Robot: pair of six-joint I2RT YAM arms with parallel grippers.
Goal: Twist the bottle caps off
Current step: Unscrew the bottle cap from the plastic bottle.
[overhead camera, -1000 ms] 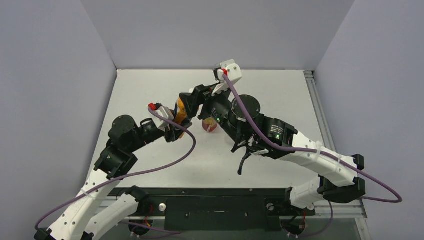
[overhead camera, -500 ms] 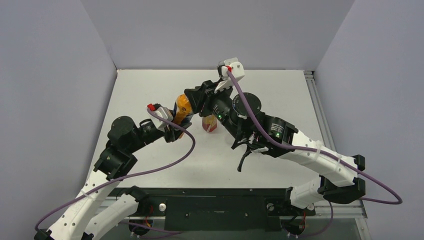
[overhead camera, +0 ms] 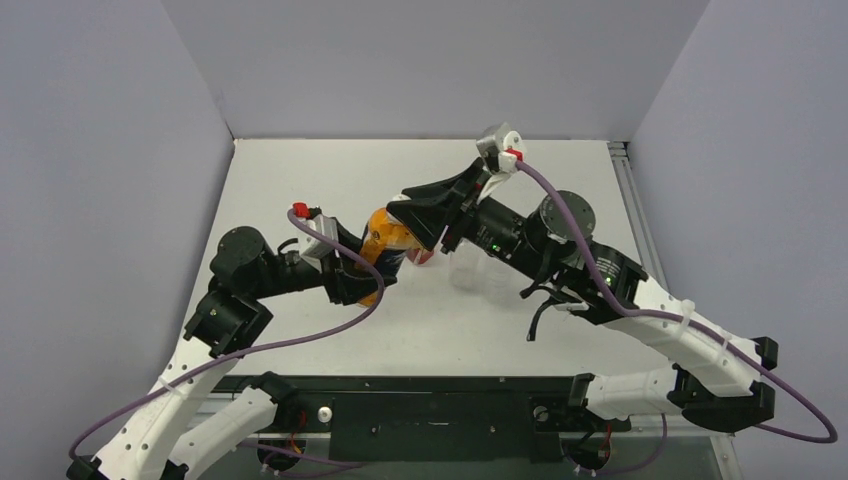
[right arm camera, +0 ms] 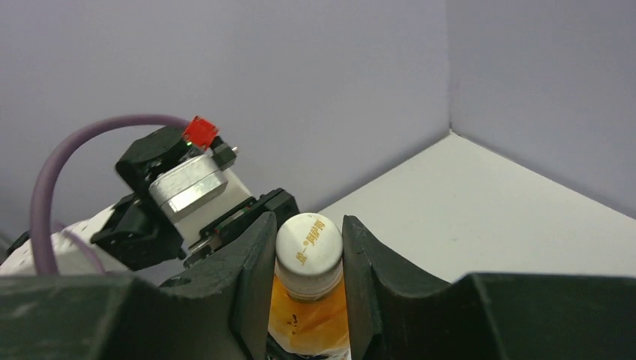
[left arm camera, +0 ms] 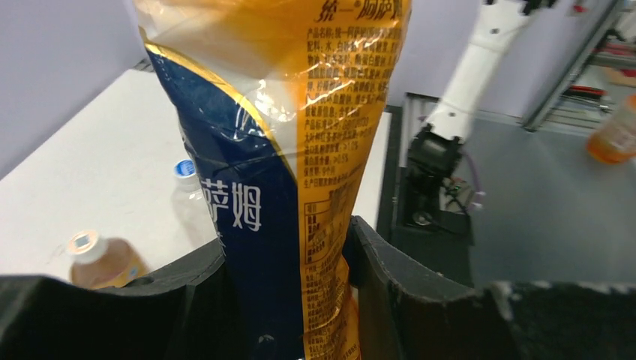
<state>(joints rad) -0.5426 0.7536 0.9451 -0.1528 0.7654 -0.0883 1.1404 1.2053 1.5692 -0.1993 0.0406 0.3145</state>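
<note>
Orange plastic with a dark blue label: the orange bottle (overhead camera: 388, 240) is slanted over the table (overhead camera: 300, 180). From above, its long axis runs from its lower end at the left arm up towards its neck at the right arm. Its base is clear of the tabletop.

The left gripper (overhead camera: 358, 283) is clamped on the lower body, a black finger pressed to each side of the wrapper. At the neck end, the right gripper (overhead camera: 428, 232) has its jaws closed tight on the white screw cap (right arm camera: 308, 246), one finger on each side and the cap's flat top facing the wrist camera.

The wrapper is glossy and crinkled, with a gold edge between the orange and blue panels. Large white characters, 萨姆, stand on the blue. The orange panel carries blocks of small dark Chinese print, too fine to read, under a bigger heading that starts 统一. There is orange lettering on top of the cap, too small to make out.

Two more bottles stand upright on the table beyond the orange bottle's neck end, close to each other. The reddish-brown bottle (left arm camera: 105, 262) has a white lid (left arm camera: 82, 244). The clear bottle (left arm camera: 193, 214) wears a white cap with blue on top. Both lids are on, and neither bottle is touched by a gripper.
</note>
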